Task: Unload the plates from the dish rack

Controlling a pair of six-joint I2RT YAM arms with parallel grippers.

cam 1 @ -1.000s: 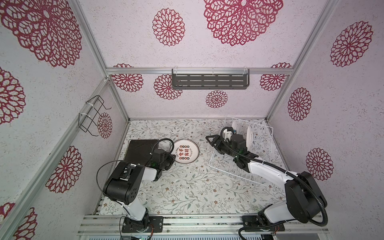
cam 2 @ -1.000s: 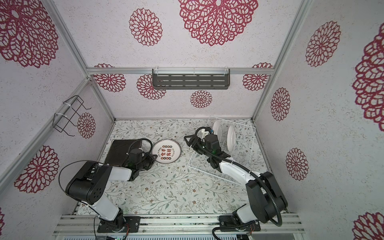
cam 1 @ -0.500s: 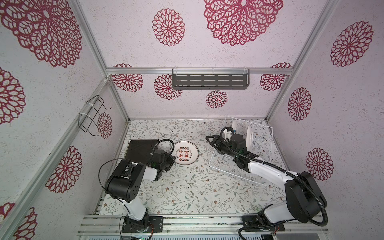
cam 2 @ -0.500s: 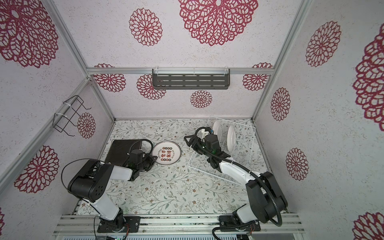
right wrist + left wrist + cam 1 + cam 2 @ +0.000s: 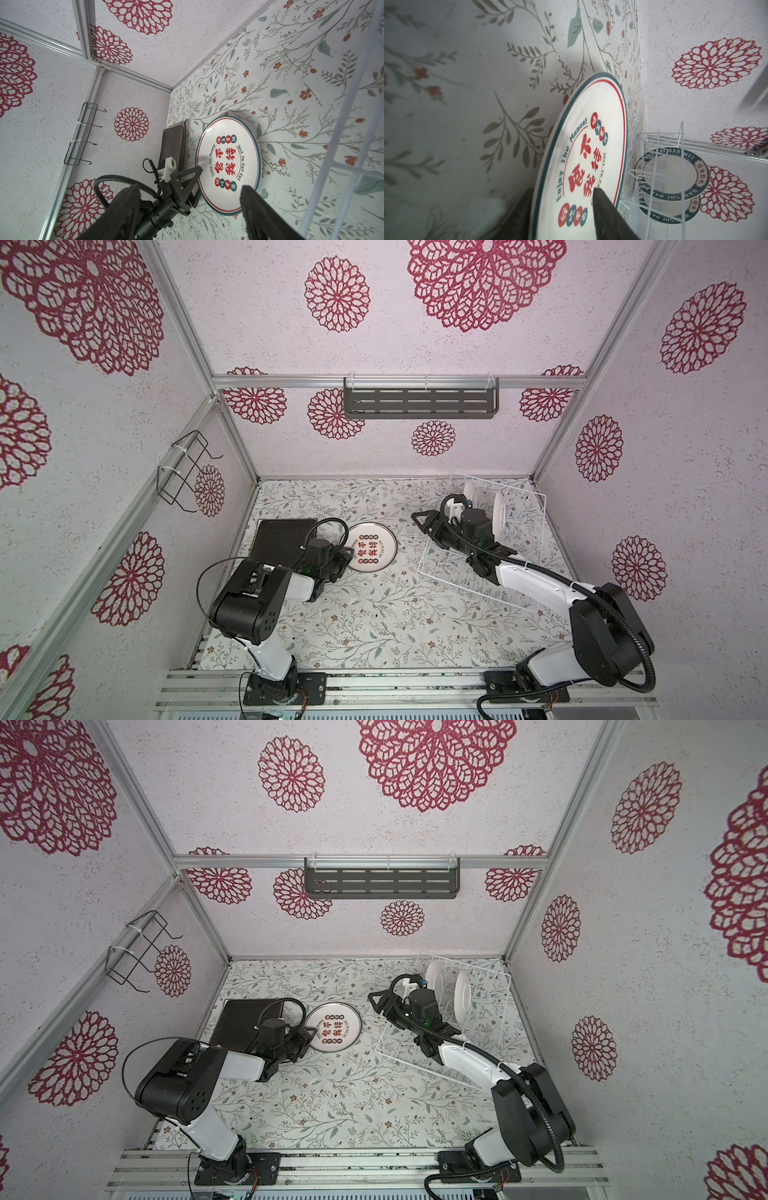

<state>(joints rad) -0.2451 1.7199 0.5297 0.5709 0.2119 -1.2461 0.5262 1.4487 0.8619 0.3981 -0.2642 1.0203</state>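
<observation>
A round white plate with red characters (image 5: 372,547) (image 5: 334,1027) (image 5: 591,145) (image 5: 227,164) lies flat on the floral table left of centre. Just left of it lies a square black plate (image 5: 282,541) (image 5: 241,1023) (image 5: 172,145). My left gripper (image 5: 347,553) (image 5: 307,1036) (image 5: 560,191) (image 5: 197,182) is open, its jaws straddling the round plate's near rim. The white wire dish rack (image 5: 528,526) (image 5: 486,1006) (image 5: 654,187) stands at the right and holds two upright round plates (image 5: 500,508) (image 5: 469,489) with lettered teal rims (image 5: 675,174). My right gripper (image 5: 428,526) (image 5: 382,1009) (image 5: 189,191) is open and empty beside the rack's left end.
A dark grey slotted shelf (image 5: 419,403) hangs on the back wall. A small black wire holder (image 5: 187,472) is fixed to the left wall. Aluminium frame posts stand at the back corners. My right arm reaches over the rack's front part.
My left gripper's jaws have parted from the rim of the red-character plate, which has settled slightly on the table. The right arm has not moved.
</observation>
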